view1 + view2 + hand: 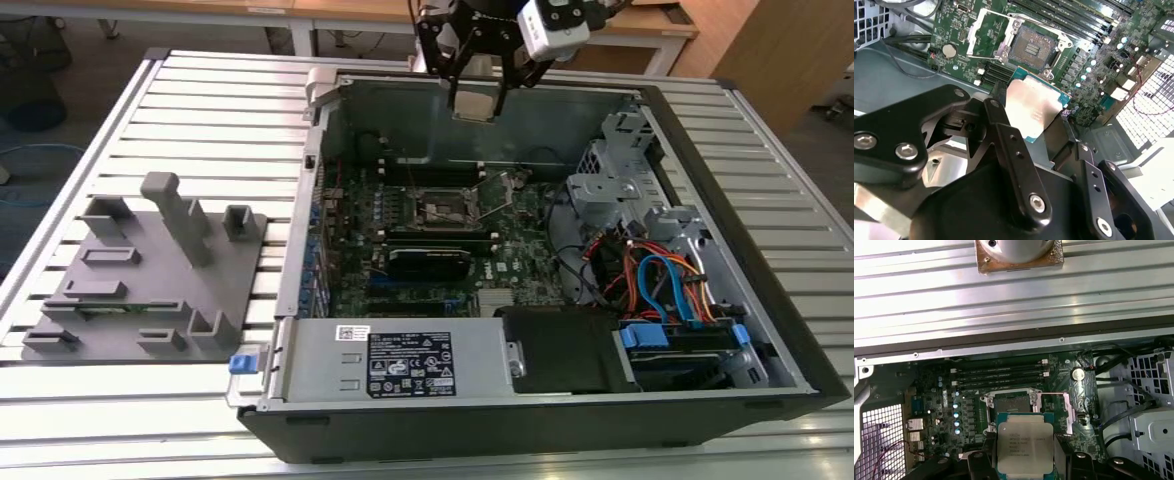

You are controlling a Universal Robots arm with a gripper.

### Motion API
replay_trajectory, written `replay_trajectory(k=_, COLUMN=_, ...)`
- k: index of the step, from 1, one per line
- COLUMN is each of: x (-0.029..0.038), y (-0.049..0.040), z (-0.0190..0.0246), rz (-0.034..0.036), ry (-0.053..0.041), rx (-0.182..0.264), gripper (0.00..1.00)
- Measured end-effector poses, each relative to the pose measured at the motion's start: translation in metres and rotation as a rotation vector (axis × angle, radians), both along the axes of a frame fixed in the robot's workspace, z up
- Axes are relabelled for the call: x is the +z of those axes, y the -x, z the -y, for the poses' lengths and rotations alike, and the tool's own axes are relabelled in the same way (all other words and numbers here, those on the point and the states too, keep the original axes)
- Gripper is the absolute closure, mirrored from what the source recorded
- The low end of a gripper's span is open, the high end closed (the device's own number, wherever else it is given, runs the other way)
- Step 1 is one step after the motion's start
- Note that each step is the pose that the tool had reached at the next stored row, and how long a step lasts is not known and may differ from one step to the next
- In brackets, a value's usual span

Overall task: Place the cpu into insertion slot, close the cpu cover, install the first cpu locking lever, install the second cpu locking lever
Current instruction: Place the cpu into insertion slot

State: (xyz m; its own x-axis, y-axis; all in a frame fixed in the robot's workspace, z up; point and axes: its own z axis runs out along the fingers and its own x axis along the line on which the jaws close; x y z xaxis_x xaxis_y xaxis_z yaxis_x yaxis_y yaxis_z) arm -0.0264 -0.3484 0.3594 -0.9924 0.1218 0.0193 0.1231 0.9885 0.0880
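Black fingers (pixel 1004 135) of the end effector (pixel 1035 117) sit nearest in the second wrist view. They are clenched on opposite edges of the cpu (pixel 1034 107), whose dull silver top faces up. The cpu hangs in the air, apart from the board.

Past it lies the socket (pixel 1031 46), bare and dark-centred on the green board. The cover (pixel 985 35) is swung open just beside it. In the first wrist view the cpu (pixel 1024 442) shows just short of the socket (pixel 1011 402), with the memory slots (pixel 999 375) beyond.

In the exterior view the end effector (pixel 478 88) hangs at twelve o'clock, over the far wall of the case (pixel 534 420). The socket (pixel 447 208) sits near the middle of the board, the cover at its three o'clock. A grey fixture (pixel 147 280) rests on the bench (pixel 200 100) at the case's nine o'clock.
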Motion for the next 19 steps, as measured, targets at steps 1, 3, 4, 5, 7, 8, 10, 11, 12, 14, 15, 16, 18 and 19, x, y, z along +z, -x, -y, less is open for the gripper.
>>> replay_trajectory(k=1, x=0.0, y=0.0, z=0.0, rz=0.0, ry=0.0, rx=0.0, gripper=0.46)
replay_trajectory(k=3, x=0.0, y=0.0, z=0.0, rz=0.0, ry=0.0, rx=0.0, gripper=0.46)
replay_trajectory(k=4, x=0.0, y=0.0, z=0.0, rz=-0.0001, ry=0.0, rx=-0.001, gripper=0.46)
replay_trajectory(k=5, x=0.0, y=0.0, z=0.0, rz=0.0, ry=0.0001, rx=-0.004, gripper=0.46)
replay_trajectory(k=7, x=-0.0001, y=0.0001, z=0.0, rz=0.0, ry=0.0005, rx=-0.023, gripper=0.46)
replay_trajectory(k=8, x=-0.0002, y=0.0001, z=0.0, rz=0.0, ry=0.001, rx=-0.038, gripper=0.46)
replay_trajectory(k=10, x=-0.0004, y=0.0001, z=0.0, rz=0.0, ry=0.0012, rx=-0.067, gripper=0.46)
replay_trajectory(k=11, x=-0.0004, y=0.0001, z=0.0, rz=-0.0001, ry=0.0012, rx=-0.072, gripper=0.46)
replay_trajectory(k=12, x=-0.0004, y=0.0001, z=0.0, rz=0.0001, ry=0.0012, rx=-0.072, gripper=0.46)
replay_trajectory(k=14, x=-0.0004, y=0.0001, z=0.0, rz=0.0, ry=0.0011, rx=-0.073, gripper=0.46)
replay_trajectory(k=15, x=-0.0004, y=0.0001, z=0.0, rz=0.0001, ry=0.0011, rx=-0.073, gripper=0.46)
replay_trajectory(k=16, x=-0.0004, y=0.0001, z=0.0, rz=0.0001, ry=0.0011, rx=-0.073, gripper=0.46)
replay_trajectory(k=18, x=-0.0004, y=0.0001, z=0.0, rz=0.0001, ry=0.0011, rx=-0.074, gripper=0.46)
replay_trajectory(k=19, x=-0.0004, y=0.0001, z=0.0, rz=0.0001, ry=0.0011, rx=-0.074, gripper=0.46)
